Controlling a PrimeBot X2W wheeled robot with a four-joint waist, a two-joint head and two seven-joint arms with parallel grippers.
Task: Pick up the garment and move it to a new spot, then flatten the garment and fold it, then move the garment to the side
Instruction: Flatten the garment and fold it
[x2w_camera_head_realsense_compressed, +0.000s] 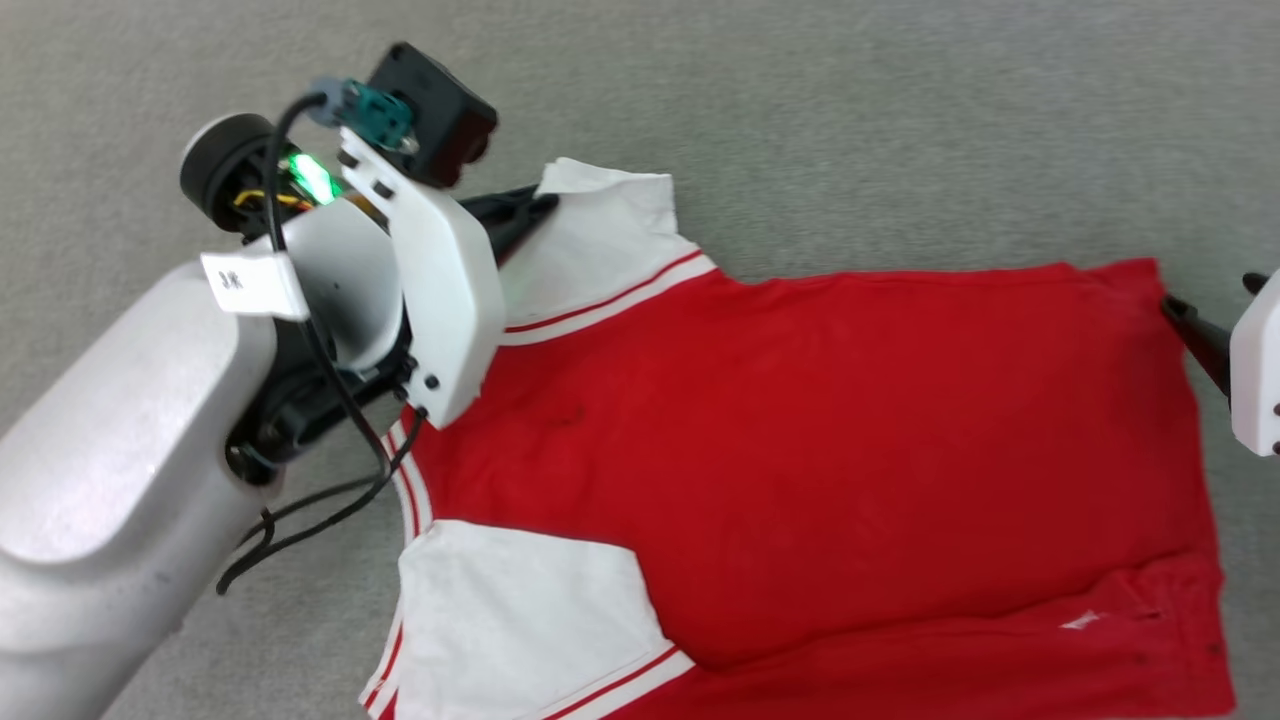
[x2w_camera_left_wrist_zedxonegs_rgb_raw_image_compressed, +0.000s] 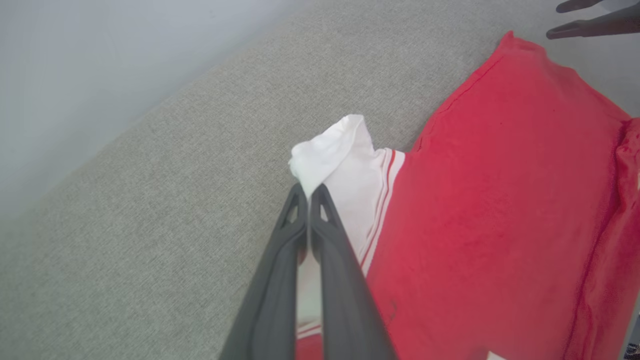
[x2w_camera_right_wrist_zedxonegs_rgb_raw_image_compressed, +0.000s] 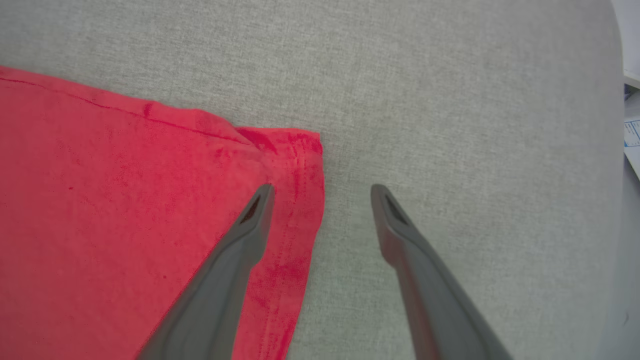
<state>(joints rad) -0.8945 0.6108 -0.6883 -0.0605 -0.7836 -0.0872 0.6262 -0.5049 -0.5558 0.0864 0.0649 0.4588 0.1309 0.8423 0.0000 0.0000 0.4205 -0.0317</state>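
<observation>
Garment (x2w_camera_head_realsense_compressed: 800, 430) lies spread across the grey fabric surface (x2w_camera_head_realsense_compressed: 900, 120), its red body mostly smooth. Left gripper (x2w_camera_left_wrist_zedxonegs_rgb_raw_image_compressed: 308, 192) is pinched tight on the white sleeve (x2w_camera_left_wrist_zedxonegs_rgb_raw_image_compressed: 340, 165), whose edge is bunched. Right gripper (x2w_camera_right_wrist_zedxonegs_rgb_raw_image_compressed: 322, 189) hovers with its fingers spread, one above the red hem corner (x2w_camera_right_wrist_zedxonegs_rgb_raw_image_compressed: 295, 145), the other over bare surface.

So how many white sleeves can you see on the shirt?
2. The far sleeve is pinched at its corner by the left gripper. The near sleeve lies flat, closer to the robot.
</observation>
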